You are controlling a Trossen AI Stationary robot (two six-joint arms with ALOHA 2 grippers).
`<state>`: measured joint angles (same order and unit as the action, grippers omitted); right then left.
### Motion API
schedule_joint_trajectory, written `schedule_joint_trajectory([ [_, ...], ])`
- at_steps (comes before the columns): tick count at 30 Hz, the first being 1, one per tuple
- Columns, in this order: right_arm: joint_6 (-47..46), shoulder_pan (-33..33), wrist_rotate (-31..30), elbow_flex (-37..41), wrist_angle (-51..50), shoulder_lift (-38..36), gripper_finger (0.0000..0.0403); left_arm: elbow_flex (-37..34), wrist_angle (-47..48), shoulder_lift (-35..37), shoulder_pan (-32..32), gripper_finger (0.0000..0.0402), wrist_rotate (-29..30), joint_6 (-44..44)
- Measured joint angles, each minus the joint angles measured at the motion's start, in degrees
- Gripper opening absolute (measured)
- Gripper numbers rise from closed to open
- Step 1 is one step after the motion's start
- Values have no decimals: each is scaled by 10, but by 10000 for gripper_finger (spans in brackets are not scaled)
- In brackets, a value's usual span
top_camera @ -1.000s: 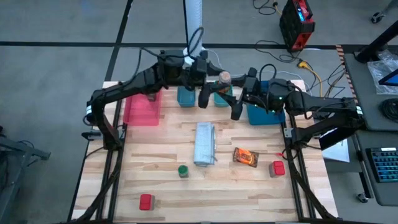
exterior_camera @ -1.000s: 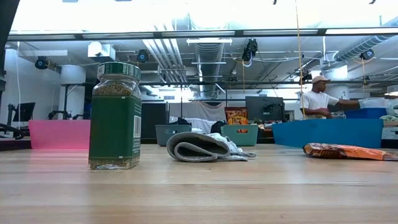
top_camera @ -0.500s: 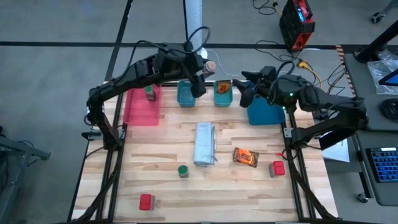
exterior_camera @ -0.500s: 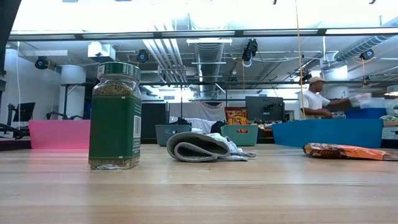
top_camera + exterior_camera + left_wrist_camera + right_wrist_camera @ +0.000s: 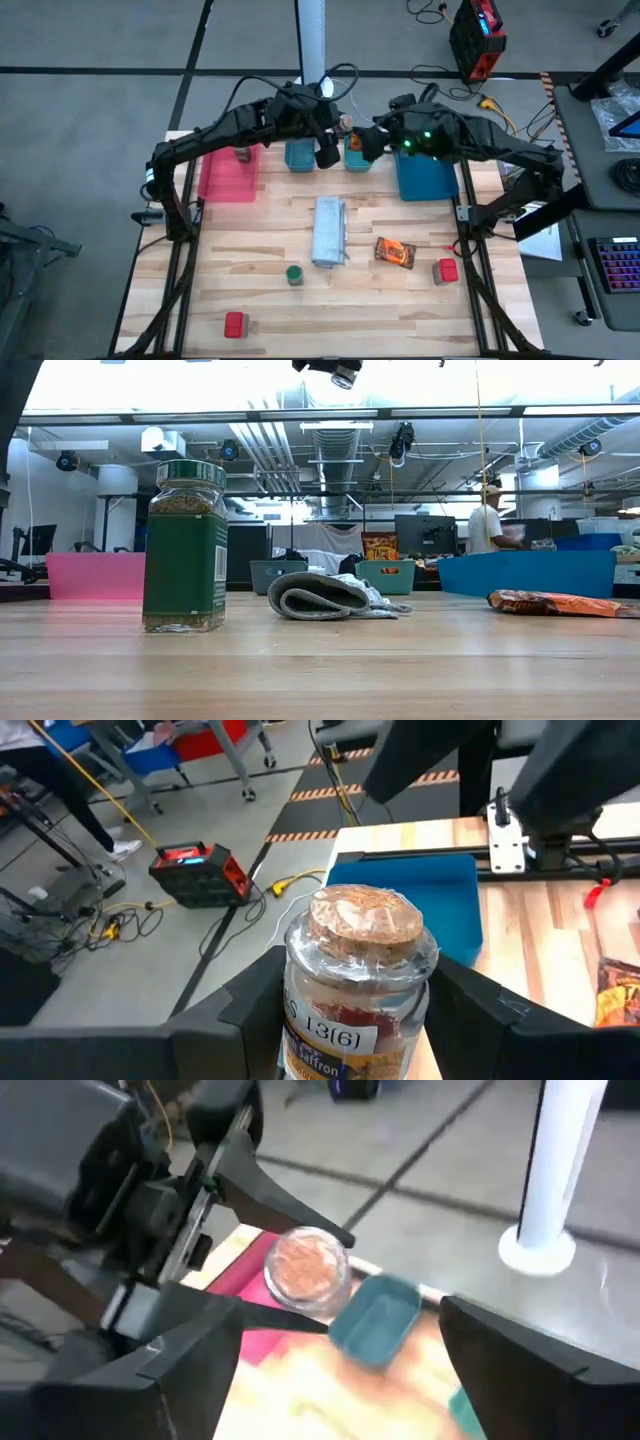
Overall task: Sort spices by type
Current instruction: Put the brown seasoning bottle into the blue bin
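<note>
the pale-lidded jar (image 5: 358, 982) sits clamped between the left gripper (image 5: 337, 128) fingers, in the upper centre of the high frame, above the far row of trays. the left wrist view shows its cork-coloured lid upright and both fingers pressed on the glass. the right gripper (image 5: 366, 143) hangs just beside it with its fingers spread wide, nothing between them; the right wrist view looks straight at the jar lid.

we read the step as a hand-over or a placement of this jar. for a hand-over, we would bring the right fingers around the jar body below the lid and have them firm on the glass before the left fingers let go. we would keep the jar upright and the approach slow, since the two wrists are very close.

the jar is held high here. below the jar lie two teal trays (image 5: 299, 154) and, to their right in the frame, the blue tray (image 5: 427, 180); the pink tray (image 5: 229, 172) with one jar in it lies to the left. tray walls and the far table (image 5: 390, 300) edge are well below the grippers, so we would not need to lift before moving sideways.

the lower half of the high frame is open. there we find the grey-white bundle (image 5: 329, 231) at centre, a green-lidded jar (image 5: 294, 274), an orange-red packet (image 5: 395, 252) and two red boxes (image 5: 446, 271), all well apart.
</note>
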<state>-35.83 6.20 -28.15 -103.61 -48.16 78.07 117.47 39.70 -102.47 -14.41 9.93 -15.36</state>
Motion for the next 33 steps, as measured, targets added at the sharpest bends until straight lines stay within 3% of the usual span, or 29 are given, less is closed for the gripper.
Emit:
schedule_joint_trajectory([
  [5,-36,35,76,-99,-73,55,346,-1,0,-2,0,174,0,9],
  [12,-51,76,148,-202,-172,140,341,-2,4,-2,1,174,0,9],
  [23,-48,97,217,-258,-193,194,318,-3,24,-3,11,174,1,13],
  [28,-54,98,225,-258,-192,197,271,-3,24,-3,11,174,3,15],
  [33,-53,99,223,-258,-190,197,173,-3,26,-2,12,191,6,15],
])
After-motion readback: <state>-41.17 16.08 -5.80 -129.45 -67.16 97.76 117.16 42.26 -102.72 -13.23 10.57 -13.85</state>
